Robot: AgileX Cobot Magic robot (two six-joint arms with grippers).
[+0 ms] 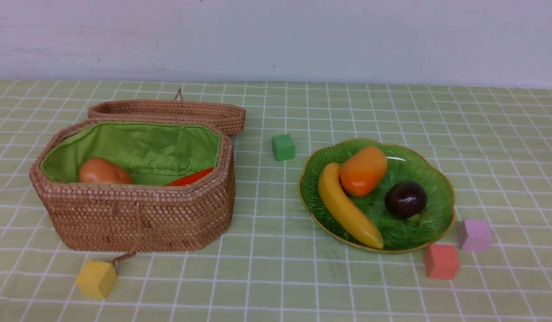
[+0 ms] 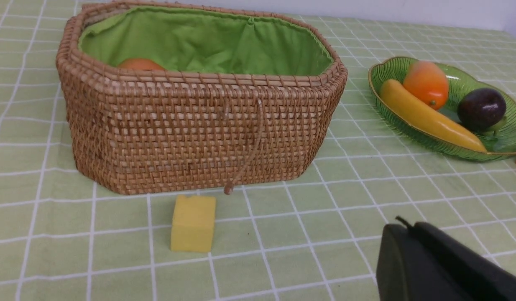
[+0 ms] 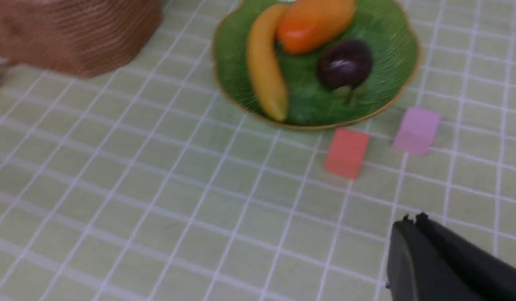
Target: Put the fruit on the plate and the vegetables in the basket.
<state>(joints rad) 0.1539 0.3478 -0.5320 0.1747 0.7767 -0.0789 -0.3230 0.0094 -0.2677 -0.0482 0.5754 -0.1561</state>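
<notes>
Front: 1 basket [image 1: 142, 214] on the left with its lid [image 1: 168, 114] lying open behind it, 1 plate [image 1: 439, 214] on the right, well apart. On the plate are 3 fruits: 1 banana [image 1: 347, 208], 1 mango [image 1: 363, 171] touching it, 1 mangosteen [image 1: 405, 199]. In the basket only 2 vegetables show: 1 potato [image 1: 104, 172] and a bit of 1 red pepper [image 1: 191, 177]; the near wall hides the rest. 4 cubes lie on the checked cloth [image 1: 276, 277]: green cube [image 1: 283, 147] between basket and plate, yellow cube [image 1: 96, 278] just in front of the basket, red cube [image 1: 441, 261] and pink cube [image 1: 475, 235] just beside the plate's near rim. No arms in view.

Left wrist: left gripper [image 2: 402, 223] is closed and empty, above the cloth, near the yellow cube and basket front.

Right wrist: blurred; right gripper [image 3: 412, 219] is closed and empty, near the red and pink cubes.
</notes>
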